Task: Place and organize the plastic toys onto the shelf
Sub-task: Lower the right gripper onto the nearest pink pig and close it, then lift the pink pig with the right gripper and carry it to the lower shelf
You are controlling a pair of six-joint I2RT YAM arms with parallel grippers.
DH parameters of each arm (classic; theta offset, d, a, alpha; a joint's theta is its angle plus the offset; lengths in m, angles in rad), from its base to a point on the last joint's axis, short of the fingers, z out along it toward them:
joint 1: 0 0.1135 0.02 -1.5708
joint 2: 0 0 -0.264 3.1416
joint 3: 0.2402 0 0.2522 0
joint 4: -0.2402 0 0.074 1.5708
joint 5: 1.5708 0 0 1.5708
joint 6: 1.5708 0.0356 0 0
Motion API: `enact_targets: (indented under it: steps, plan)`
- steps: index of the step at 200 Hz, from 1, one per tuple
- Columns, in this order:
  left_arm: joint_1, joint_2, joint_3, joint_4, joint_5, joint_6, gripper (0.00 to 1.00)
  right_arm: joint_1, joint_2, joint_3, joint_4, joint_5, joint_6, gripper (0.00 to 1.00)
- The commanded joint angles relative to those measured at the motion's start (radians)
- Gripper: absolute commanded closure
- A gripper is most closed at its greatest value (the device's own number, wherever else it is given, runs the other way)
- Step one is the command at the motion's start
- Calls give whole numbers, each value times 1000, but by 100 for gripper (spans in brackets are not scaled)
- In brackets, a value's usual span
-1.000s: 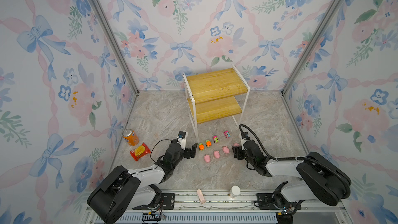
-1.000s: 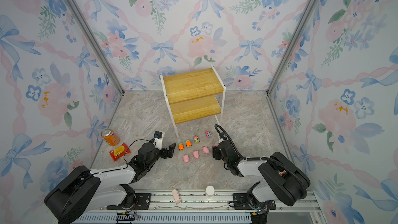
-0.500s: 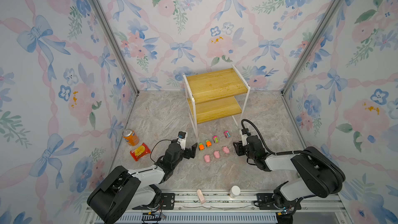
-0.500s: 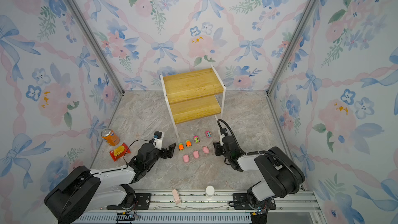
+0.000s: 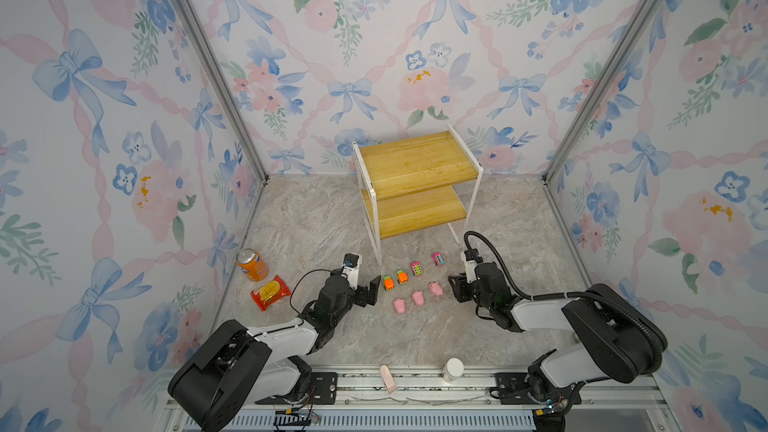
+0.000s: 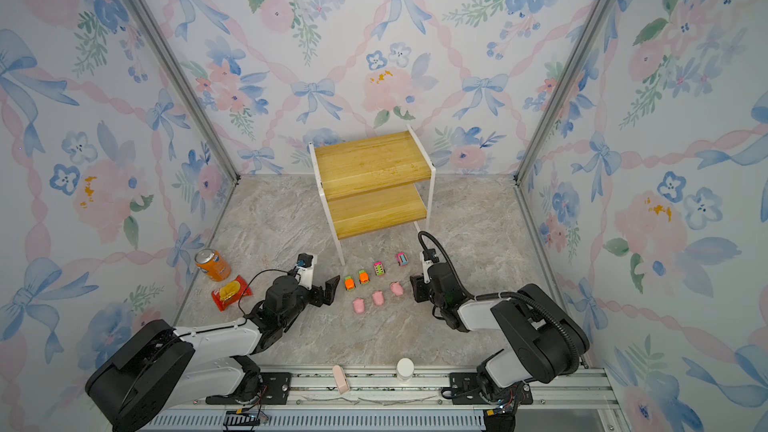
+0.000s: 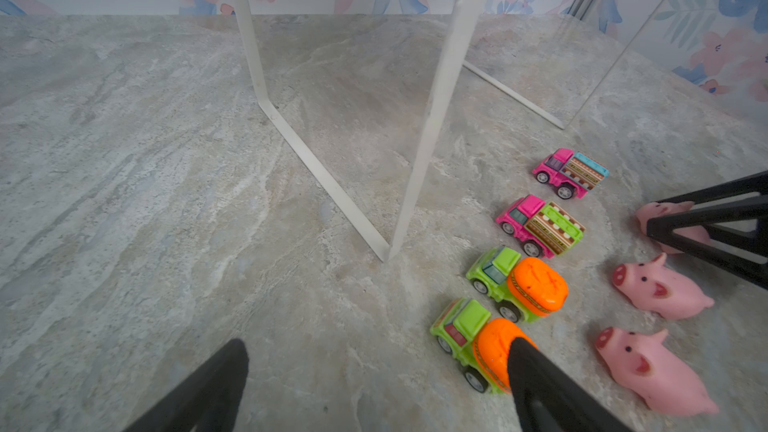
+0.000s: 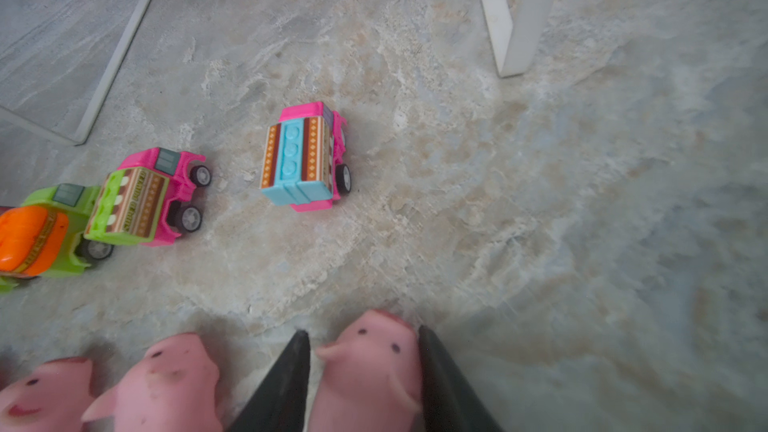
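Observation:
The shelf [image 5: 415,184] [image 6: 374,184] stands at the back with both yellow boards bare. In front of it four cars stand in a row, two orange-and-green [image 5: 388,283] [image 7: 519,284] and two pink [image 5: 438,259] [image 8: 305,155]. Three pigs [image 5: 418,297] [image 6: 378,297] lie in a row nearer the front. A fourth pig [image 8: 370,363] sits on the floor between the fingers of my right gripper [image 8: 362,330] [image 5: 455,286], which is closing on it. My left gripper [image 7: 376,351] [image 5: 370,292] is open and empty beside the nearest orange-and-green car [image 7: 469,334].
An orange soda can [image 5: 252,264] and a red snack bag [image 5: 270,292] lie by the left wall. A white bottle [image 5: 453,369] and a small pink object [image 5: 387,378] rest on the front rail. The shelf's white legs [image 7: 432,118] stand just behind the cars.
My right gripper has narrowed its jaws around the rightmost pig, which now shows only in the wrist views. The left arm has stayed still.

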Motion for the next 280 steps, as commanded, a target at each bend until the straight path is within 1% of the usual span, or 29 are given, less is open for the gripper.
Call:
enact_targets:
  steps: [1, 71, 99, 190, 231, 258, 280]
  plan:
    - [-4, 10, -13, 13, 14, 6, 2, 19, -8, -18, -59, 30, 8, 58]
    - [-4, 10, -15, 13, 24, 9, 2, 39, -26, -32, -69, 46, 7, 69]
    - [-4, 4, -18, 13, 27, 10, 2, 42, -24, -29, -73, 43, 6, 72]
    - [-4, 9, -15, 13, 32, 11, 2, 39, -34, 5, -124, -25, -29, 77]
    - [-4, 9, -16, 12, 32, 12, 2, 31, -40, 14, -135, -83, -46, 79]
    - [-3, 12, -14, 11, 32, 11, 2, 15, -50, 18, -141, -144, -58, 84]
    - [-4, 12, -14, 11, 35, 11, 2, 12, -55, 20, -149, -156, -61, 84]
